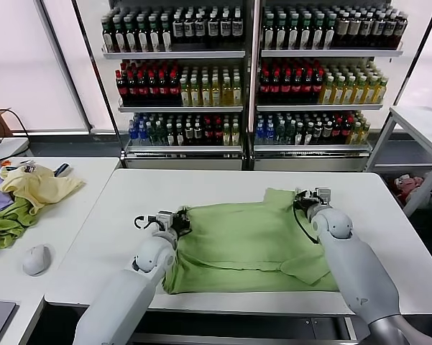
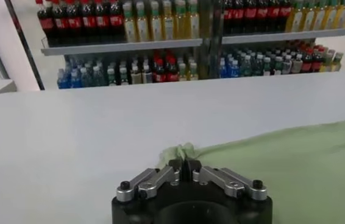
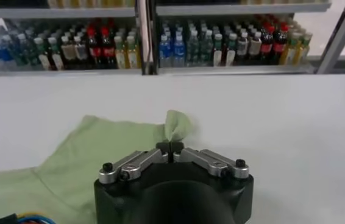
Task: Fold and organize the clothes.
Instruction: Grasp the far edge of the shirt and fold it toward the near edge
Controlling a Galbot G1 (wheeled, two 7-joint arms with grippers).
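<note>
Hands pinch the light sage-green cotton polo shirt (image 1: pixel 251 241) at opposite ends, left hand (image 1: pixel 177 221) and right hand (image 1: pixel 306 199), its length stretched crosswise on the white desk (image 1: pixel 201 187).

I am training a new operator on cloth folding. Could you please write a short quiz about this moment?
1. True or false: both end effectors are pinching the green polo shirt.
2. Which edge does the left end effector hold: A) the shirt's edge on the robot's left, B) the shirt's edge on the robot's right, C) the pale yellow garment?
3. What stands behind the white table?

Key
1. True; the right end effector also grips a raised fold.
2. A.
3. Shelves of bottled drinks.
</note>
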